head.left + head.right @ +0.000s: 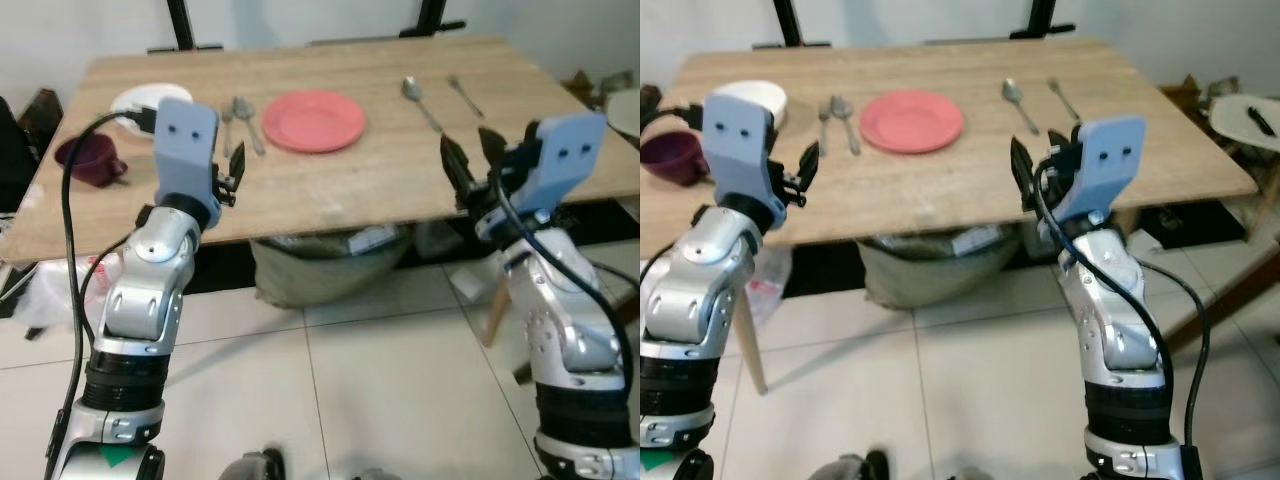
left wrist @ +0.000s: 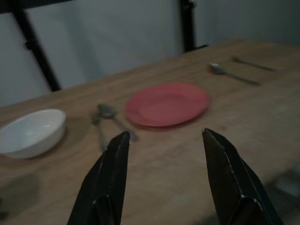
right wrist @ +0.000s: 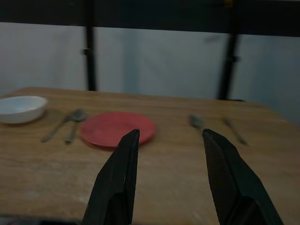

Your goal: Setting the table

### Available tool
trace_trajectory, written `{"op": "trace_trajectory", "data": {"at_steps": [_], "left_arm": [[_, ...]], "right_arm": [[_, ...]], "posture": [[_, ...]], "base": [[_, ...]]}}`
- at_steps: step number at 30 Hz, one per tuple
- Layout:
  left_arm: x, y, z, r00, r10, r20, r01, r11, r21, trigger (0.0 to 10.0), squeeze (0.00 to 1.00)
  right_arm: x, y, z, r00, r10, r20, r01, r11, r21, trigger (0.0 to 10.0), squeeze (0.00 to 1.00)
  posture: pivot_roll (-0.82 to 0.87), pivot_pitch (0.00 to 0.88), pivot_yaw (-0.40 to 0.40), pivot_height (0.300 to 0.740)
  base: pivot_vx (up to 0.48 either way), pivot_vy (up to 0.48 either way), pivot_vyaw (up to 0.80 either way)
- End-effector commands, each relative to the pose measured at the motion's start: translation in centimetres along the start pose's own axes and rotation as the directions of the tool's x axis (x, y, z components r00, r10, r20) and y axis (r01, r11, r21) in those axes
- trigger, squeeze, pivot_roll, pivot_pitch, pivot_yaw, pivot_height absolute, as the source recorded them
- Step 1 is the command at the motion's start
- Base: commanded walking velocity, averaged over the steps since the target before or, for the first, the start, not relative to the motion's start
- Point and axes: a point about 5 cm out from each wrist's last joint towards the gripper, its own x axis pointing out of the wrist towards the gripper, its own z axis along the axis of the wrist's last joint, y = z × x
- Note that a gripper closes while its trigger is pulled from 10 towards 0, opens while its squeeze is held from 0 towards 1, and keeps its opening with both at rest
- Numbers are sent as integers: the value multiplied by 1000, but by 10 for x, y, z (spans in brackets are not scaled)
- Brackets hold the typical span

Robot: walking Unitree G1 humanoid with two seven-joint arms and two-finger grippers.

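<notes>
With both the left gripper and right gripper spread and empty at the desk edge, the red plate at 12 o'clock looks rigid, light and slick, best pinched by its rim.

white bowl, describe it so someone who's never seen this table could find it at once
On the wooden table, go left from the red plate, past the two utensils beside it. The white bowl sits just beyond them. A dark purple cup sits nearby, but the bowl is pale, wide and shallow.
</notes>
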Motion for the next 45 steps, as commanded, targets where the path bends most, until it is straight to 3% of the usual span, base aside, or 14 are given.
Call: {"op": "trace_trajectory", "data": {"at_steps": [1, 35, 45], "left_arm": [[-1, 4, -5, 1000, 17, -21, -17, 1000, 6, 10000, 0], [0, 3, -6, 1000, 8, -21, -8, 1000, 4, 10000, 0], [1, 2, -6, 1000, 4, -23, -4, 1000, -1, 10000, 0]], "right_arm": [[-1, 3, -2, 1000, 8, -8, -8, 1000, 6, 10000, 0], [-1, 3, -3, 1000, 8, -10, -8, 1000, 4, 10000, 0], [-2, 1, -2, 1000, 6, -9, -6, 1000, 0, 10000, 0]], "posture": [[-107, 23, 47, 740], [-112, 23, 52, 740], [-114, 21, 53, 740]], "base": [[-345, 0, 0], [-333, 0, 0], [-79, 0, 0]]}}
